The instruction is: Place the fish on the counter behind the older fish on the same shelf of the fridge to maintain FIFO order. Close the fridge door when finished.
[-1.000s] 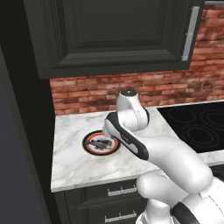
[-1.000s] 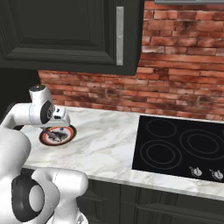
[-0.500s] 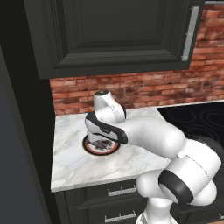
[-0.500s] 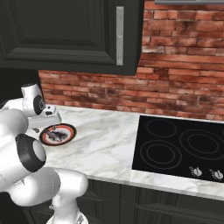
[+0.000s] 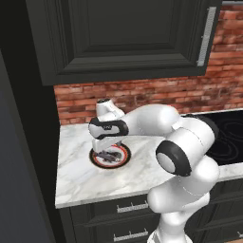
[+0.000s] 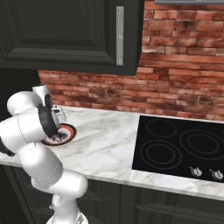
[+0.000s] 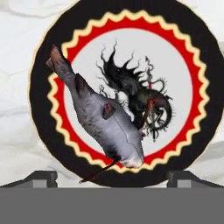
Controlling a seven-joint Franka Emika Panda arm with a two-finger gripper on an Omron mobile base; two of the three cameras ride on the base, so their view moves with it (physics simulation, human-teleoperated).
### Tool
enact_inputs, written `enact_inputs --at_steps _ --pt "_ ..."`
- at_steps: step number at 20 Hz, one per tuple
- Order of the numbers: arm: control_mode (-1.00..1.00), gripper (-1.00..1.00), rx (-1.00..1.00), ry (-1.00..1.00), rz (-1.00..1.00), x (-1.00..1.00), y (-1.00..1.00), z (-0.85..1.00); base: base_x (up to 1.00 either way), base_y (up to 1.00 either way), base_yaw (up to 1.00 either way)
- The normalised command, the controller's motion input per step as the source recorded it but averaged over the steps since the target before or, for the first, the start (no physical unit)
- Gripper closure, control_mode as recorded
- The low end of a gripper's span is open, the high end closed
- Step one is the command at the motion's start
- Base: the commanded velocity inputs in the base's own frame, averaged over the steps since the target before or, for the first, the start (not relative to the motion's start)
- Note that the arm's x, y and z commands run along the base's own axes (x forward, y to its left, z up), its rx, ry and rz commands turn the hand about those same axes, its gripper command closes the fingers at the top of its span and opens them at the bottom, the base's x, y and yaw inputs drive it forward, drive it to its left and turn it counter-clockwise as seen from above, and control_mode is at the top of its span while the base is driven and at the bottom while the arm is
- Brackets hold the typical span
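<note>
Fish (image 7: 103, 120) lay on the plate (image 7: 39, 65), likely slick and soft; I'd grip mid-body, jaws spread, holding nothing.

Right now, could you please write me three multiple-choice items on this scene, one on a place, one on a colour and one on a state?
1. Where does the fish lie?
A. on the cooktop
B. on the plate
C. in a drawer

2. What colour is the zigzag ring on the plate?
A. green
B. blue
C. red, edged in yellow

3. How does the claw stand to the fish?
A. open, over it, not gripping
B. shut on it, lifted
C. far off above the cooktop

Answers:
1 B: the hand view shows the fish across the plate, on the counter.
2 C: a red ring with a yellow edge runs inside the black rim.
3 A: both fingertips stand wide apart at the plate's near rim, the fish lying between and beyond them.
</note>
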Motion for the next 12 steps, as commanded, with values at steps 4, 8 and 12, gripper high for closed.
enact_inputs --at_steps 4,8,12 --pt "-1.00 -1.00 0.00 0.12 0.10 0.26 0.01 -0.50 0.00 0.00 0.00" --pt "-1.00 -1.00 0.00 0.10 0.13 0.09 0.00 -0.58 0.00 0.00 0.00" --pt "-1.00 -1.00 0.00 0.09 0.12 0.13 0.00 -0.46 0.00 0.00 0.00"
